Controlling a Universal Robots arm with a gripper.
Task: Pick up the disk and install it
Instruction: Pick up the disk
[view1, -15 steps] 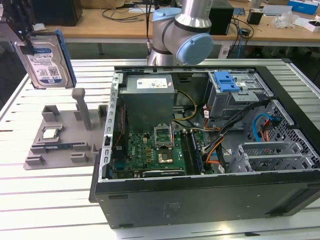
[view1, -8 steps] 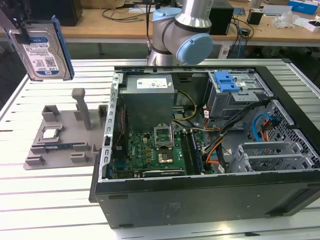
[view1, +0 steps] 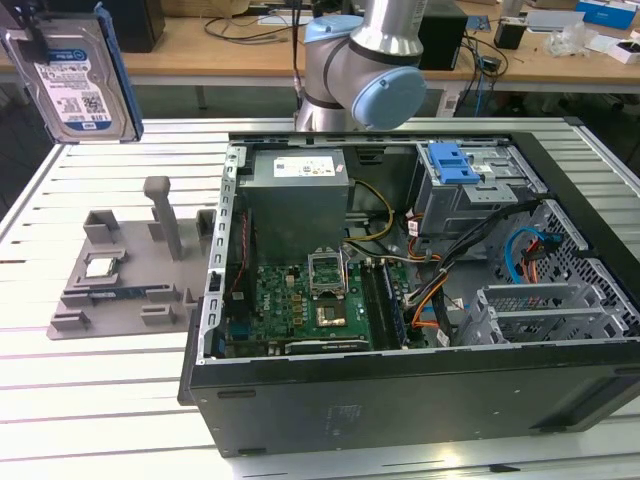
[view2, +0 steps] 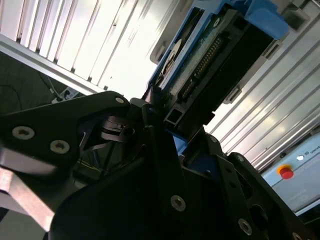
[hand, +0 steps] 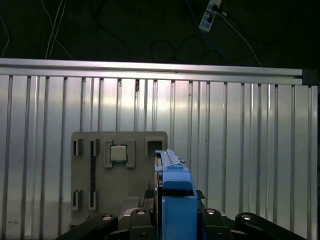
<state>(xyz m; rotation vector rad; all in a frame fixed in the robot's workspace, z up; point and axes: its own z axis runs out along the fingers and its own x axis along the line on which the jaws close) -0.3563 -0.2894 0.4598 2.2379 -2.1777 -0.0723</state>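
Silver metal with a blue-and-white label; that's the disk (view1: 85, 75), hanging in the air high on the exterior view's left, blue plastic rails down its sides, well apart from the open black PC case (view1: 400, 300). Under it on the ribbed aluminium table (view1: 30, 400) sits a matte grey fixture (view1: 120, 270) with a small square chip (view1: 103, 266) in a pocket; the arm (view1: 365, 60) has glossy pale-blue joint caps.

In the second wrist view the gripper (view2: 160, 120) is clamped on the disk (view2: 210, 55), black angular fingers (view2: 165, 165) pinching it near one end; you see the drive edge-on, with a green board, a connector row and a blue rail.

In the first wrist view the disk (hand: 172, 195) is a thin blue-edged slab standing above the jaws, with the fixture (hand: 120, 170) and chip (hand: 118, 153) beyond it.

What worries me: the hold looks like it's at one end only, so I'd guess smooth metal could pivot or slip under a jolt; those rails could also catch on the cable tangle (view1: 440, 290) or the stamped steel bay (view1: 470, 190) if the angle's off.
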